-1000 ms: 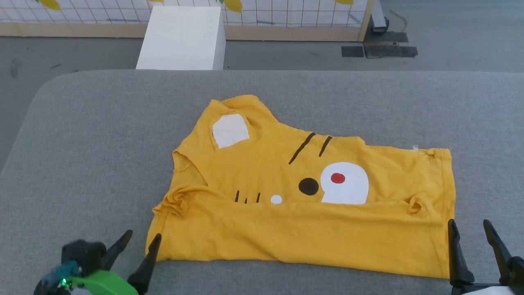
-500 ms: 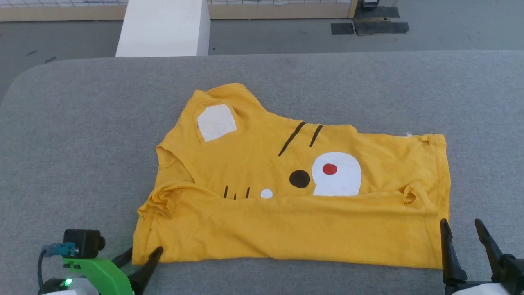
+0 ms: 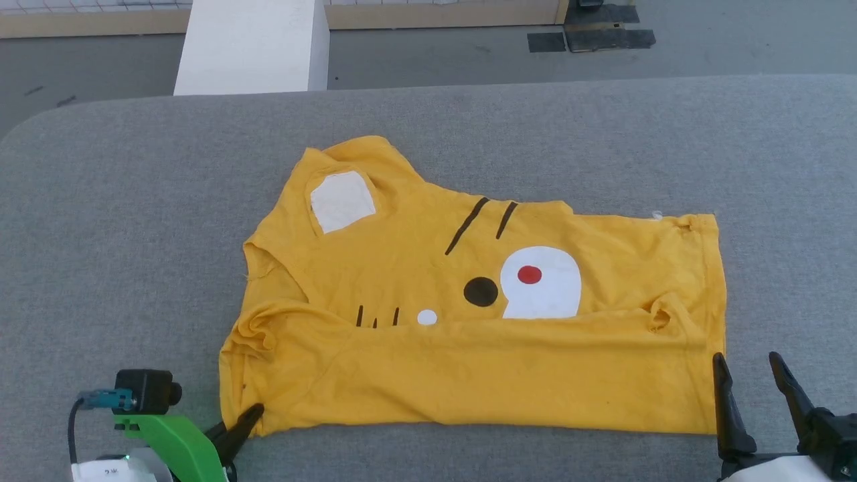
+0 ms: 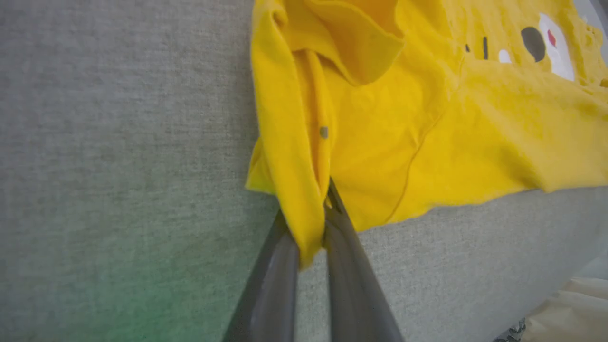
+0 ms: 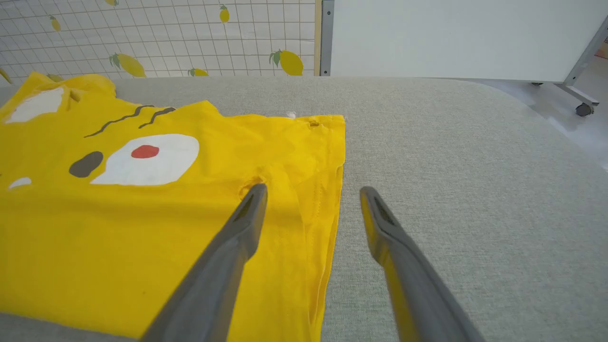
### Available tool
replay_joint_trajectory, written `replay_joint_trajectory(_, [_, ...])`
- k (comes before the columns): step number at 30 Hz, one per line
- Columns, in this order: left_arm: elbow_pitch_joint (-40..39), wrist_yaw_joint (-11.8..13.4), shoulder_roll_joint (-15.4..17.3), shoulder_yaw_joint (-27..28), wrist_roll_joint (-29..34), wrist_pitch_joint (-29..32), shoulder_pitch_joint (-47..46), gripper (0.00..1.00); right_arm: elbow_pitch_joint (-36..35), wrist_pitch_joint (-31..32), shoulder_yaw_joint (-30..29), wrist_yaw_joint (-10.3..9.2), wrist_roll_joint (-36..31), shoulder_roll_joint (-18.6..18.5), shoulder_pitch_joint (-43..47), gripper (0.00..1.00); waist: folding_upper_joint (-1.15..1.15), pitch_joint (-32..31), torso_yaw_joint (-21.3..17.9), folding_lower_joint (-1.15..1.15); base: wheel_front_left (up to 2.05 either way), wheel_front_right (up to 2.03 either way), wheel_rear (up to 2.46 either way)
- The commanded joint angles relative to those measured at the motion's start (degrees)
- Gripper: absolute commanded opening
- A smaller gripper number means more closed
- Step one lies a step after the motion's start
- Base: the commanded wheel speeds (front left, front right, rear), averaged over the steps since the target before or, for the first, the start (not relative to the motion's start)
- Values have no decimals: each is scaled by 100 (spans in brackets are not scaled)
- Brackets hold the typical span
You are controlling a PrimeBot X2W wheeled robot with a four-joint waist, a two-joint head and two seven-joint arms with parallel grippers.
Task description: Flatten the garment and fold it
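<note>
I see the yellow T-shirt point(image 3: 469, 361) lying partly folded on the grey bench point(image 3: 120, 201). My left gripper point(image 4: 309, 213) is pinched on its near left corner. My right gripper point(image 3: 746, 361) stands wide, straddling its near right edge.

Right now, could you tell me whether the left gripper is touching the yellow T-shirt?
Touching. The left wrist view shows the left gripper shut on a corner of the T-shirt, with yellow cloth pinched between its two fingers.

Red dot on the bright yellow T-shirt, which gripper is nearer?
Right. The right gripper sits open at the T-shirt's near right corner; the left gripper pinches its near left corner, farther from the red dot.
</note>
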Motion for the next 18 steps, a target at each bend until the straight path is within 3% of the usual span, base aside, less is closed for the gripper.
replay_joint_trajectory(1, [73, -11, -8, -91, -8, -99, 37, 0, -45, 46, 15, -9, -58, 4, -95, 100, 0, -18, -8, 0, 0, 0, 0])
replay_joint_trajectory(7, [-184, -11, 121, -55, 139, -590, 230, 0, -423, 677, 14, -9, -50, 4, -138, 100, 0, -44, -8, 0, 0, 0, 0])
replay_joint_trajectory(18, [-604, 79, 179, -151, 343, -665, 334, 0, -701, 3311, -277, -9, 392, 4, 84, 100, 0, -44, 103, 0, 0, 0, 0])
